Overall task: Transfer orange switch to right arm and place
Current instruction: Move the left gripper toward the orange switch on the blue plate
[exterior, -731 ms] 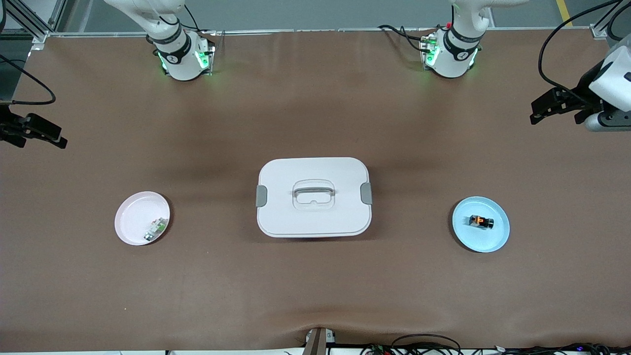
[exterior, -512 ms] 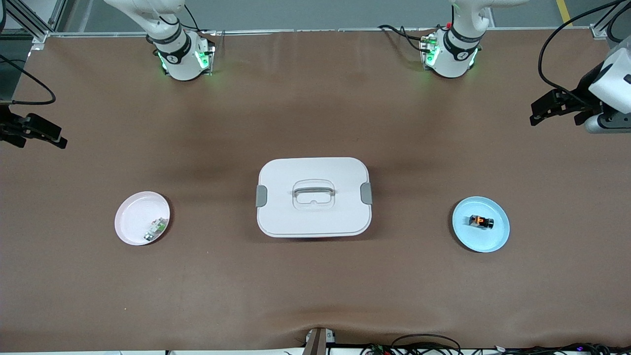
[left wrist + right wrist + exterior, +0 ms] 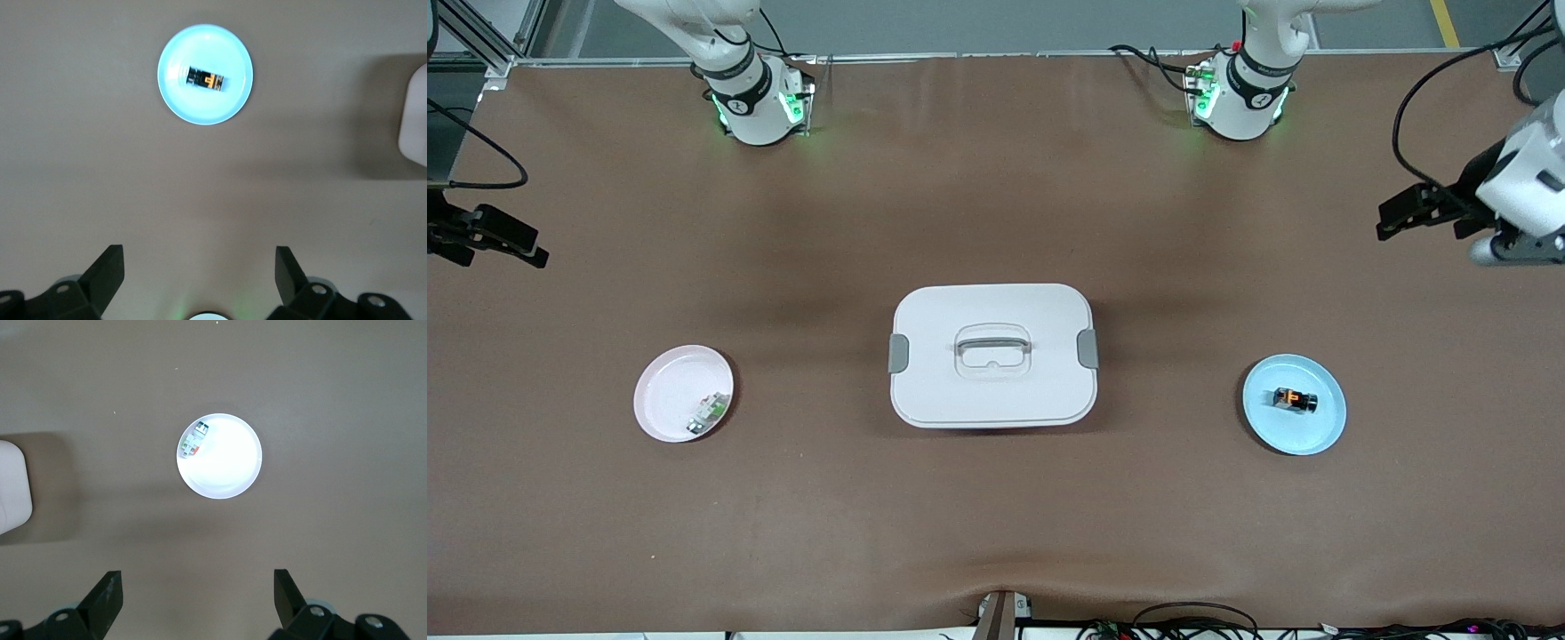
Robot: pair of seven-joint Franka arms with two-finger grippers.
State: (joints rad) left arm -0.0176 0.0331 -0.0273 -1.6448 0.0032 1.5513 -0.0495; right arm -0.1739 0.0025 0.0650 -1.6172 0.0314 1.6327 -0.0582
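The orange switch (image 3: 1295,399), a tiny black block with a glowing orange face, lies on a light blue plate (image 3: 1320,435) toward the left arm's end of the table. It also shows in the left wrist view (image 3: 207,79) on the plate (image 3: 180,100). My left gripper (image 3: 1392,219) is open and empty, up in the air over bare table at the left arm's end (image 3: 200,267). My right gripper (image 3: 525,249) is open and empty, high over the right arm's end (image 3: 198,587), where the arm waits.
A white lidded box (image 3: 992,355) with a handle stands at the table's middle. A pink plate (image 3: 663,391) holding a small white-and-green component (image 3: 707,413) lies toward the right arm's end; it also shows in the right wrist view (image 3: 227,470).
My left gripper has shifted slightly lower in the front view, toward the blue plate. The right arm and everything on the table have not moved.
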